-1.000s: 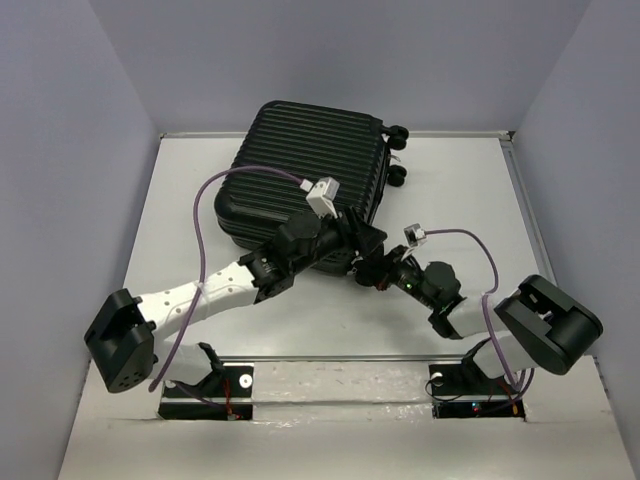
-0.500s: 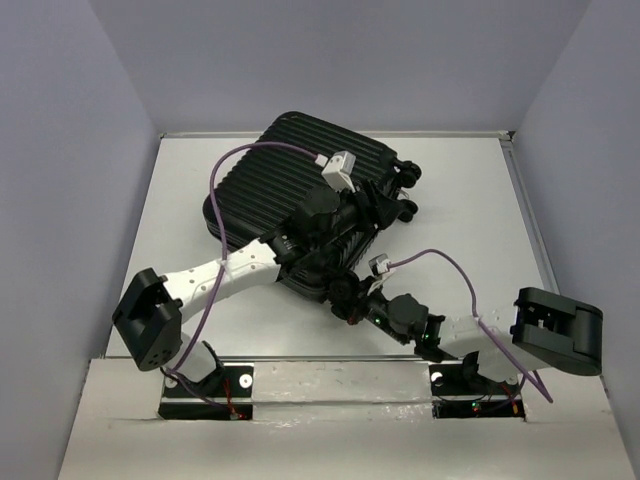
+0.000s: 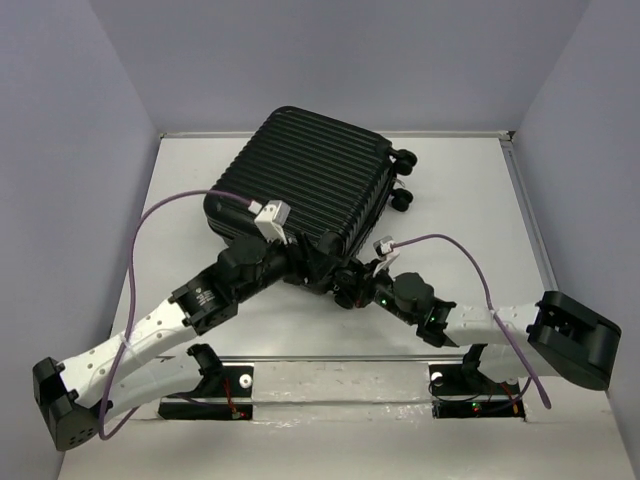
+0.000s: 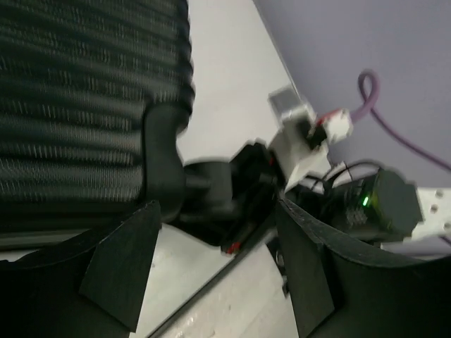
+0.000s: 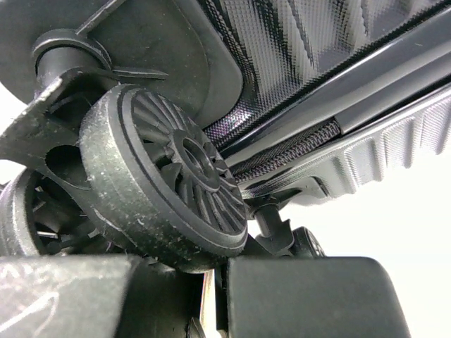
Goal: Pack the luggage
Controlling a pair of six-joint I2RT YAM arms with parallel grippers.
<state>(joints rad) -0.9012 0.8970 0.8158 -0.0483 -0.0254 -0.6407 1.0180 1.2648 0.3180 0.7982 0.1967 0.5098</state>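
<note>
The luggage (image 3: 300,180) is a closed black ribbed suitcase lying flat and turned at an angle on the table. My left gripper (image 3: 312,262) is at its near edge, open and empty. In the left wrist view (image 4: 215,260) the ribbed shell (image 4: 77,105) fills the upper left and my right arm's gripper shows beyond the gap. My right gripper (image 3: 350,290) is at the suitcase's near corner. In the right wrist view (image 5: 215,282) its fingers are almost together, right under a black wheel (image 5: 169,183), with the zipper seam (image 5: 296,151) above.
Two more wheels (image 3: 403,178) stick out at the suitcase's far right side. Grey walls (image 3: 90,120) box in the white table (image 3: 460,200) on three sides. Purple cables (image 3: 455,245) loop over both arms.
The suitcase has turned and shifted on the table. My left arm has drawn back from over the shell to its near edge. My right gripper has stayed at the near corner.
</note>
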